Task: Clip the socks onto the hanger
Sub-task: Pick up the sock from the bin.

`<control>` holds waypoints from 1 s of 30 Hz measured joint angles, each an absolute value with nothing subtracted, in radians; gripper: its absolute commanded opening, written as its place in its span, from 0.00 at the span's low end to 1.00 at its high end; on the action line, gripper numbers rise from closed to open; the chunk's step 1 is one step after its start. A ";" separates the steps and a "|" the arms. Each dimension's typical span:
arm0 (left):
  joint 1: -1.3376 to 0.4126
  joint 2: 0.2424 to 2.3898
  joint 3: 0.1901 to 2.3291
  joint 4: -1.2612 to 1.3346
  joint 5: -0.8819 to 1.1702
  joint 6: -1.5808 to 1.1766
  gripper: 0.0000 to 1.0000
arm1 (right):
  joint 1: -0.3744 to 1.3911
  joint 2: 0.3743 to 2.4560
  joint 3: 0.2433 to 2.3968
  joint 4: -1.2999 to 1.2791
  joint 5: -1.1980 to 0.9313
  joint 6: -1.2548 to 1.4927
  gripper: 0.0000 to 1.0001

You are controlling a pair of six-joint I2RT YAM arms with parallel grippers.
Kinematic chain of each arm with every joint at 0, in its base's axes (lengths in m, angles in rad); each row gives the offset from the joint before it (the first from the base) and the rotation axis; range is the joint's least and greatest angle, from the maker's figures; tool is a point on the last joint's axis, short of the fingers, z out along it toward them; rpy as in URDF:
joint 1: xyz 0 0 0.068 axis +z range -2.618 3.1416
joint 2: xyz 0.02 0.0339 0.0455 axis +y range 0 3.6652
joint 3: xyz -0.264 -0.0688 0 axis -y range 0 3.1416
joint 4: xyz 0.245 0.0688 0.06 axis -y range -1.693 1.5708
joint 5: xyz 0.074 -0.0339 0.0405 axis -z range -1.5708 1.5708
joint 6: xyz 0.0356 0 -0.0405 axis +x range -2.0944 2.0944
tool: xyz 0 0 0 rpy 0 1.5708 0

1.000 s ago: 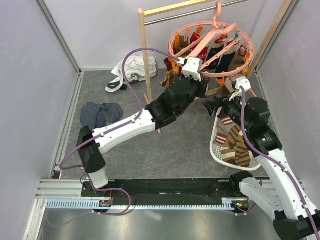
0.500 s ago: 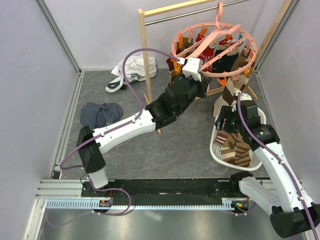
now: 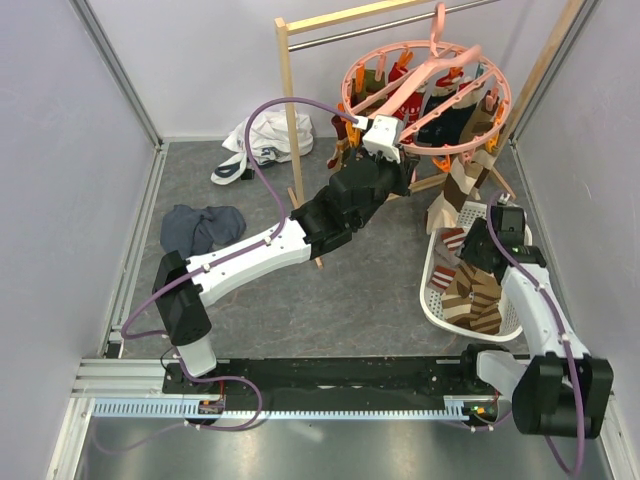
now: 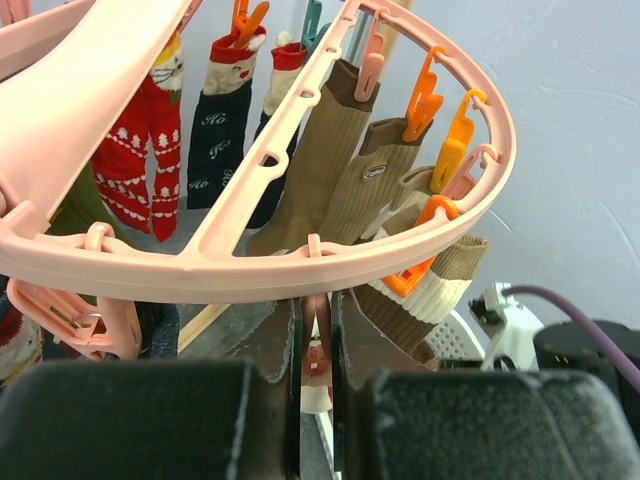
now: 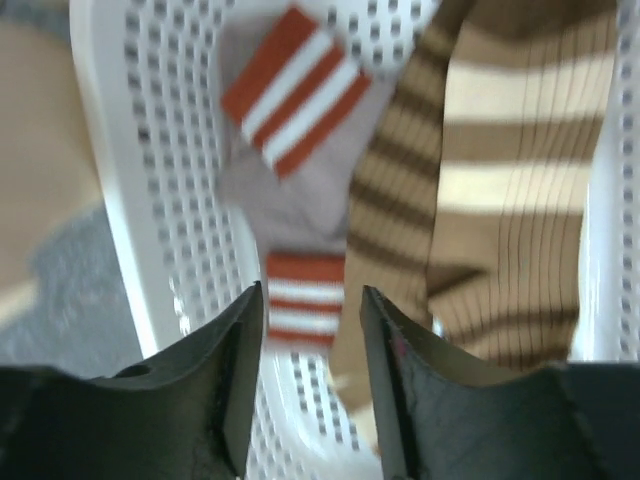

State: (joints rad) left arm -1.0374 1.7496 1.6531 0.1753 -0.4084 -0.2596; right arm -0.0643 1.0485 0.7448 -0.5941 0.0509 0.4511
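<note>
Your left gripper (image 3: 383, 135) has its jaws narrow. They seem to pinch a pink clip on the near rim of the hanger (image 4: 250, 275), though the contact itself is hidden. The hanger's ring lies nearly flat, a little tilted, and its hook points up to the metal bar (image 3: 370, 28). The socks (image 4: 318, 160) hang from the clips with their long axis straight down. Your right gripper (image 5: 310, 300) is moderately open, holding nothing, over the white basket (image 5: 150, 200). In the basket lie a brown and tan striped sock (image 5: 500, 200) and a grey sock with red and white bands (image 5: 295, 130).
</note>
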 measured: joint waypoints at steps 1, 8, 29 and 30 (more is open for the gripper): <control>-1.036 1.750 1.651 0.175 -0.409 -0.260 0.02 | -0.073 1.074 0.744 -0.554 0.054 0.457 0.45; -1.027 1.750 1.648 0.174 -0.408 -0.260 0.02 | -0.089 1.275 0.736 -0.274 0.089 0.503 0.43; -1.026 1.750 1.649 0.159 -0.408 -0.260 0.02 | -0.097 1.540 0.803 -0.128 0.098 0.516 0.00; -1.026 1.750 1.649 0.158 -0.407 -0.260 0.02 | -0.097 1.526 0.802 -0.138 0.091 0.518 0.00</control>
